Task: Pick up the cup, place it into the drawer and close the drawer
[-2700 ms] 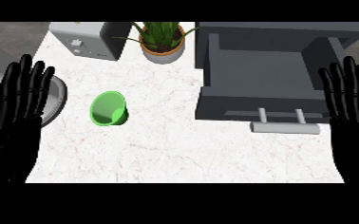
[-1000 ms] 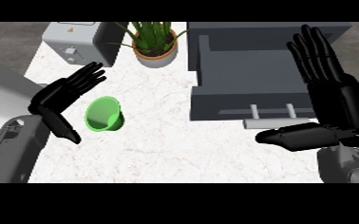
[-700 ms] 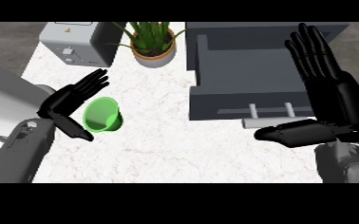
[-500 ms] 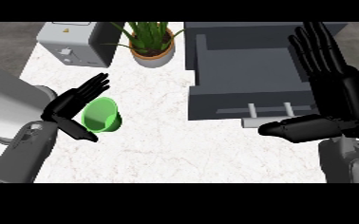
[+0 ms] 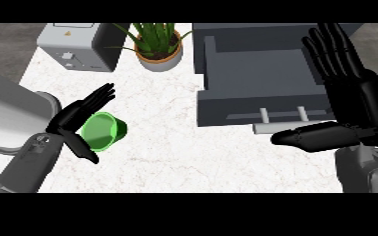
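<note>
A green cup (image 5: 105,131) lies on its side on the white counter at the left, its mouth facing down-left. My left hand (image 5: 72,122) is open right beside it, fingers straight above the cup and thumb below, partly covering its rim. The dark grey drawer (image 5: 262,86) stands pulled open at the upper right, with its handle (image 5: 282,116) at the front. My right hand (image 5: 341,94) is open at the right edge, fingers pointing up over the drawer's right side and thumb stretched left below the handle.
A potted plant (image 5: 156,44) stands at the back centre, with a grey toaster (image 5: 74,45) to its left. A grey rounded object (image 5: 18,115) sits at the left edge. White marbled counter (image 5: 184,150) lies between the cup and the drawer.
My left hand has moved down and in against the cup, fingers now straddling it. The right hand stays open near the drawer, shifted slightly.
</note>
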`<state>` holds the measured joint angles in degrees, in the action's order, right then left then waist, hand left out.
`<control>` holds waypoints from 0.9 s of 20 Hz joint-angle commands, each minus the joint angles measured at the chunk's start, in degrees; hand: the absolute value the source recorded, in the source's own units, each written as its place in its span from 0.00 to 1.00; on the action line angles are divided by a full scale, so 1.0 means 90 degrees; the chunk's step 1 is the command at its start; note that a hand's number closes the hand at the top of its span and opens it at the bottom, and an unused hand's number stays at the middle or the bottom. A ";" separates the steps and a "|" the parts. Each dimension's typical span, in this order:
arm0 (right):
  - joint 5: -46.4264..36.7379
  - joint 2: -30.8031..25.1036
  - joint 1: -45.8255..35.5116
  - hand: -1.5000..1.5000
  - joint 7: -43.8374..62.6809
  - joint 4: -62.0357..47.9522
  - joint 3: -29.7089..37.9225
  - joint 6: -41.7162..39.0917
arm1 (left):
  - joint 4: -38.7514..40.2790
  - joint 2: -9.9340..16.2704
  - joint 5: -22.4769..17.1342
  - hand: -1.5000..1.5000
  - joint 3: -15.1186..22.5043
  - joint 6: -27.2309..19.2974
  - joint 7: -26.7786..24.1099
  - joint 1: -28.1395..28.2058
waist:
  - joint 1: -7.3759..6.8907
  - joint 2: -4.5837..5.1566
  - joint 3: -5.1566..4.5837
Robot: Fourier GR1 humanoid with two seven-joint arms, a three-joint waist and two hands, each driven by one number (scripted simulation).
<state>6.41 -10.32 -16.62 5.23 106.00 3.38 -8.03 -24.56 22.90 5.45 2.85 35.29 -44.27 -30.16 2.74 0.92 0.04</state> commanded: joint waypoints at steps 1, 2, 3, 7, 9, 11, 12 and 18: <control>-0.0040 -0.0002 -0.0215 0.00 0.0102 -0.0059 -0.0108 -0.0024 | 0.0424 -0.0246 0.0038 0.00 0.0054 0.0587 -0.1022 -0.0014 | 0.0077 0.0088 -0.0066; 0.0111 -0.0111 -0.0005 0.00 -0.0003 0.0024 0.0028 -0.0178 | 0.0366 -0.0143 0.0085 0.00 0.0142 0.0733 -0.1258 0.0127 | 0.0083 0.0059 -0.0058; 0.0063 -0.0096 -0.0069 0.00 -0.0039 -0.0127 0.0057 -0.0131 | 0.0386 -0.0401 0.0125 0.00 0.0207 0.0480 -0.1222 0.0083 | 0.0073 0.0070 -0.0057; 0.0250 -0.0179 -0.0248 0.00 0.0102 -0.0146 0.0202 -0.0180 | 0.0584 -0.0241 -0.0024 0.00 0.0135 0.0643 -0.1175 -0.0164 | 0.0133 0.0080 -0.0061; 0.0203 -0.0170 -0.0081 0.00 0.0024 -0.0077 0.0105 -0.0252 | 0.0536 -0.0302 -0.0016 0.00 0.0173 0.0442 -0.1363 -0.0093 | 0.0173 0.0092 -0.0067; 0.0215 -0.0123 0.0015 0.00 0.0231 0.0197 0.0087 -0.0144 | 0.0464 -0.0264 0.0173 0.00 0.0429 0.0532 -0.1628 0.0110 | 0.0137 0.0030 -0.0059; 0.0185 -0.0121 -0.0245 0.00 0.0052 -0.0103 0.0161 -0.0125 | 0.0553 -0.0644 0.0182 0.00 0.0437 0.0073 -0.1414 -0.0058 | 0.0132 0.0087 -0.0061; 0.0200 -0.0142 -0.0110 0.00 0.0098 -0.0075 0.0140 -0.0184 | 0.0643 -0.0590 0.0094 0.00 0.0582 0.0563 -0.1455 -0.0128 | 0.0130 0.0061 -0.0055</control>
<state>7.31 -11.31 -17.72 5.52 105.07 4.18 -9.26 -21.24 19.98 6.04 7.09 31.69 -49.28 -31.62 3.52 1.05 0.37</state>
